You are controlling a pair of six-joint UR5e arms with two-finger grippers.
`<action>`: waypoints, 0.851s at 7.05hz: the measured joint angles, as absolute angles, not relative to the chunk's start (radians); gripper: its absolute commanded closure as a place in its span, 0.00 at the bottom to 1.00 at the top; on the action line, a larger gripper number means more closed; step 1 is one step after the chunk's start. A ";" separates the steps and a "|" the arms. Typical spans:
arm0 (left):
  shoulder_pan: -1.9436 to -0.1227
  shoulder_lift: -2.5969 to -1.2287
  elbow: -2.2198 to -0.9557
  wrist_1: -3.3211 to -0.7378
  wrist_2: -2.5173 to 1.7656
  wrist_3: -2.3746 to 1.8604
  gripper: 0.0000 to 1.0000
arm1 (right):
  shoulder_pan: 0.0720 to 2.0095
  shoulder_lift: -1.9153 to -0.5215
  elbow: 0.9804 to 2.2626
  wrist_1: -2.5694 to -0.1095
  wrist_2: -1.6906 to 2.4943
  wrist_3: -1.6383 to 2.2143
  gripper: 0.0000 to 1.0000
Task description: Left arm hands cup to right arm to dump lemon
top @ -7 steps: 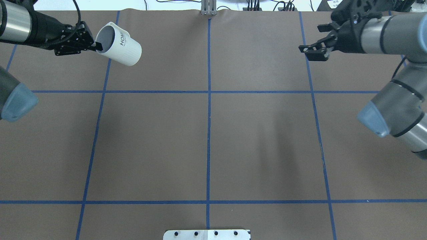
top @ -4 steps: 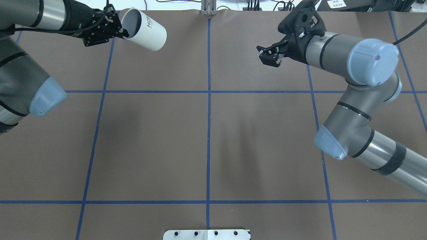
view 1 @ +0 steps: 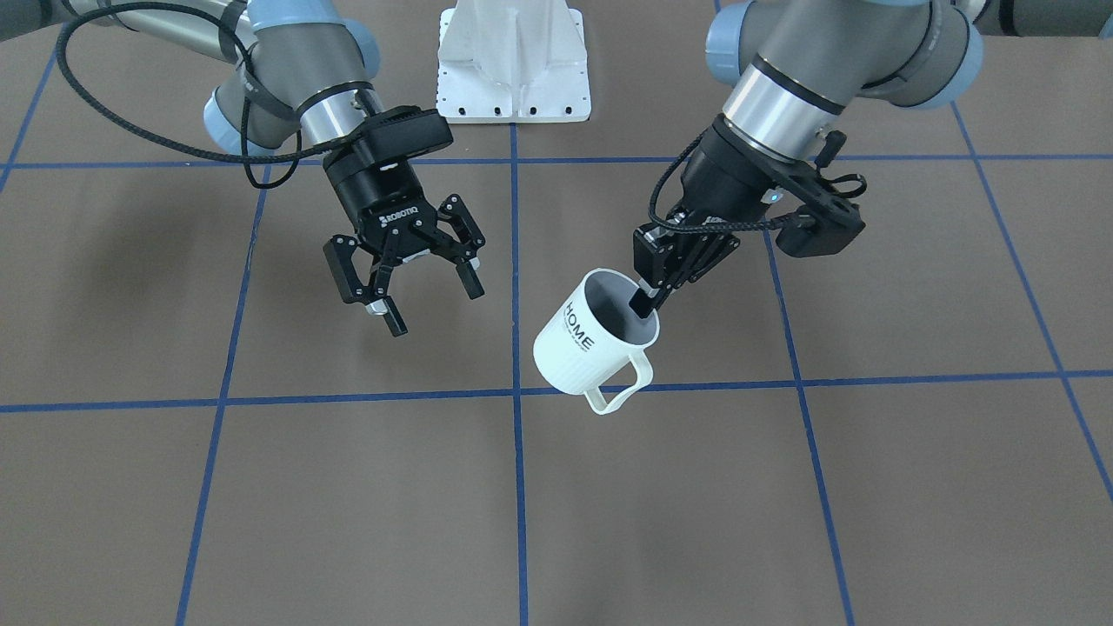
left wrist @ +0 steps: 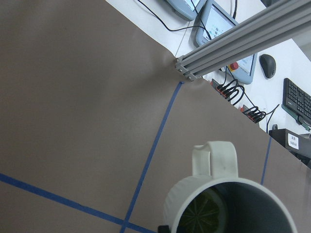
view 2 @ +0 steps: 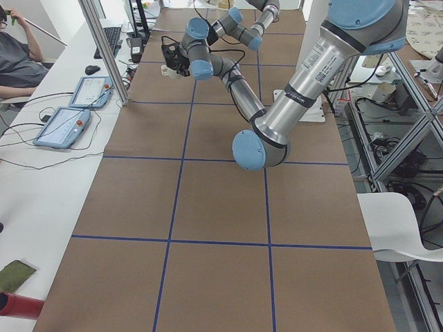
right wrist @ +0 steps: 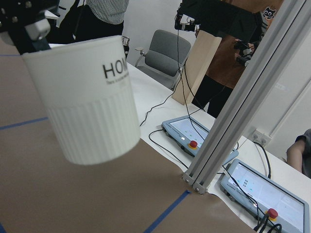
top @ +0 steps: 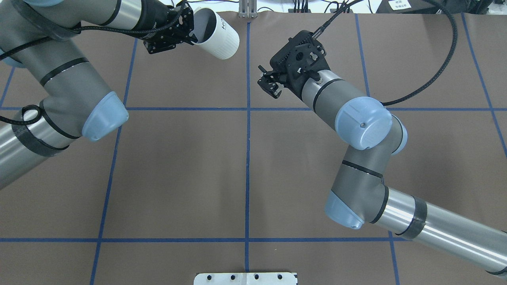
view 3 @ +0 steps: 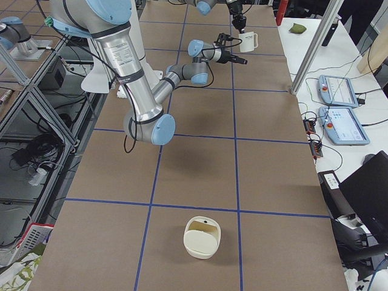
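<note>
As the arms converge, front view: my left gripper (view 1: pixel 644 298) pinches the cup (view 1: pixel 584 346) by its rim, one finger inside and one outside. The cup hangs lifted and tilted. My right gripper (view 1: pixel 428 303) is spread wide and empty, just across the centre tape line (view 1: pixel 515 261).
Overhead: both grippers have swung inward since a second ago, so I judge the hand-over is next.
Left wrist: lemon slice (left wrist: pixel 204 216) lies in the cup's bottom.
Right wrist: the cup's ribbed wall faces my open fingers; the handle is on the far side.
Right side: cream container (view 3: pixel 202 237) sits well apart from the hand-over, not in my path.
</note>
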State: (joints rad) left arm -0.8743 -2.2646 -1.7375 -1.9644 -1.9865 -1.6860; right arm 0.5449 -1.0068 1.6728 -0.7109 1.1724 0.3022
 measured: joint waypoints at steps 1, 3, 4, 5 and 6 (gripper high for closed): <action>-0.863 -2.279 -1.736 -1.955 -1.984 -1.691 1.00 | 0.530 -0.989 1.640 -0.677 1.149 0.299 0.02; -0.846 -2.298 -1.730 -1.950 -1.982 -1.697 1.00 | 0.517 -0.977 1.613 -0.640 1.130 0.273 0.02; -0.841 -2.310 -1.719 -1.950 -1.982 -1.697 1.00 | 0.514 -0.976 1.611 -0.636 1.125 0.244 0.02; -0.834 -2.320 -1.705 -1.950 -1.982 -1.696 1.00 | 0.510 -0.976 1.611 -0.634 1.117 0.218 0.02; -0.827 -2.325 -1.696 -1.950 -1.982 -1.695 1.00 | 0.507 -0.974 1.613 -0.634 1.108 0.200 0.02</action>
State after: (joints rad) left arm -0.8270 -2.3245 -1.6961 -1.9497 -1.9819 -1.6949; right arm 0.5068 -0.9740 1.6126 -0.6338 1.1084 0.1998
